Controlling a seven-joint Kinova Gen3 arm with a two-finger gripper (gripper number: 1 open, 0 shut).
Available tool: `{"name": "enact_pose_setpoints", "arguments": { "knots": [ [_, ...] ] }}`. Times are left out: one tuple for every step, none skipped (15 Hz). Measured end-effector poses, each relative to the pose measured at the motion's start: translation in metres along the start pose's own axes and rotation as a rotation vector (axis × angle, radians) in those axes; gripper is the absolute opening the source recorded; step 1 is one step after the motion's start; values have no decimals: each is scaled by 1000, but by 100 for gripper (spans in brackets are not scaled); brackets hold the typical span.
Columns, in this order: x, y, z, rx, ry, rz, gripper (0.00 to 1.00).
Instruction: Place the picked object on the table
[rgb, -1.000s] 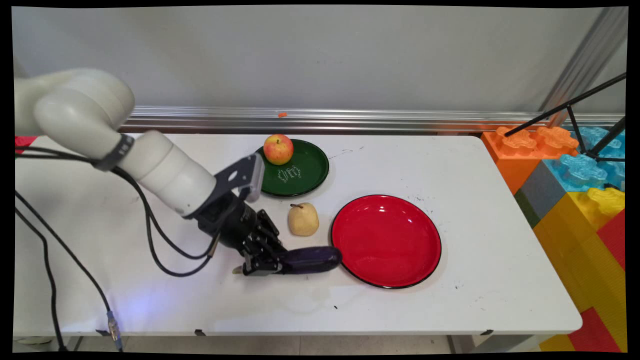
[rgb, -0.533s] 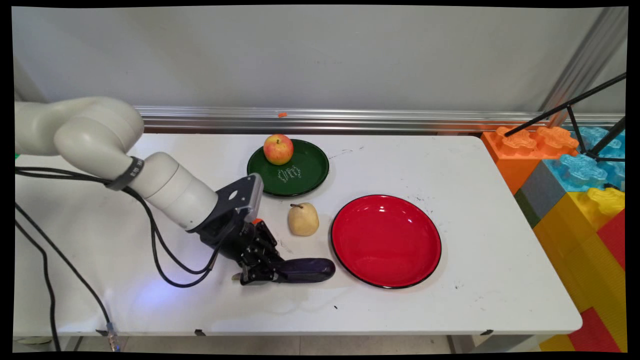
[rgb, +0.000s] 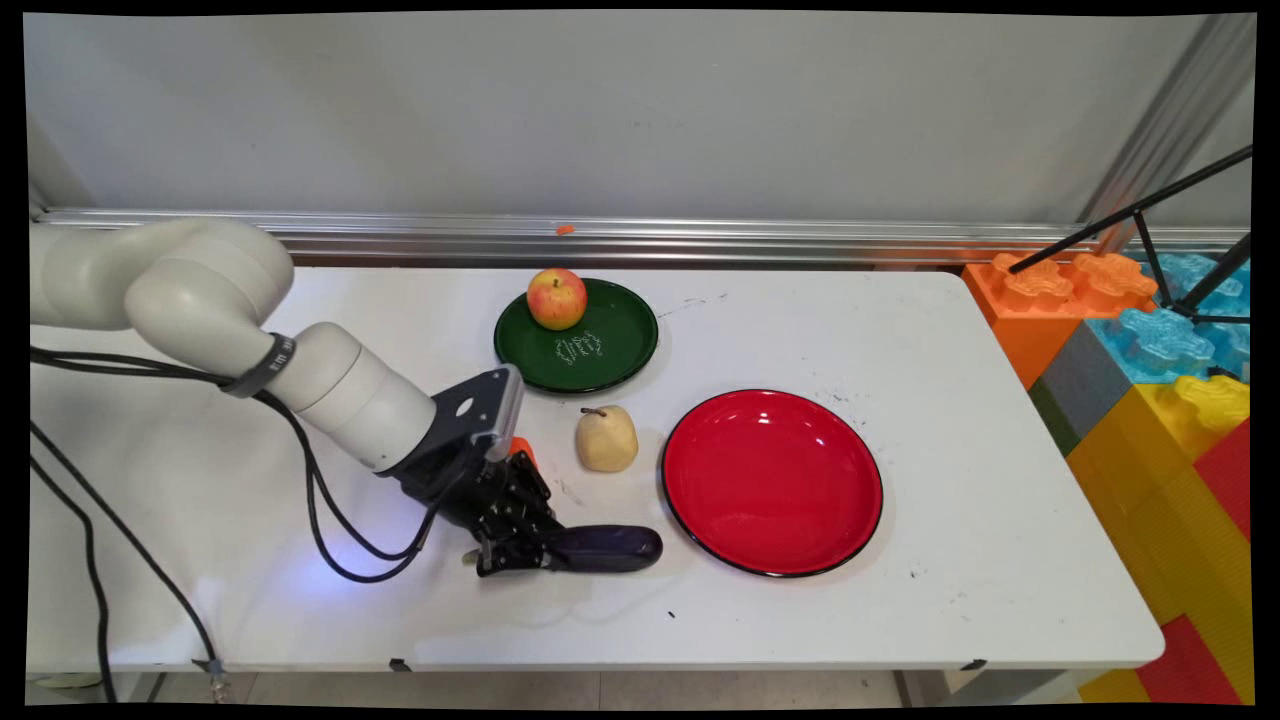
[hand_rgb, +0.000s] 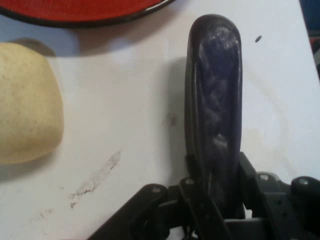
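Gripper (rgb: 528, 548) clenched on a glossy, oblong purple eggplant (rgb: 605, 548) lying on the bench (rgb: 900, 330); matte yellow pear (rgb: 606, 439) nearby.

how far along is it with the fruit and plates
Partly done: the apple sits on the green plate. In hand: the gripper is shut on the eggplant, low at the table, near the pear. Left: the red plate holds nothing, and the pear lies on the table between the plates.
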Motion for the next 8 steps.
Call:
{"name": "enact_pose_setpoints", "arguments": {
  "knots": [
    [-1,0,1,1,0,3,0],
    [-1,-1,1,2,-1,6,0],
    [-2,-1,2,3,-1,10,0],
    [-3,-1,3,2,-2,13,0],
    [-4,-1,3,2,-3,16,0],
    [-4,-1,4,2,-5,19,0],
    [-4,-1,4,1,-6,22,0],
    [-4,-1,4,1,-6,24,0]
  ]
}}
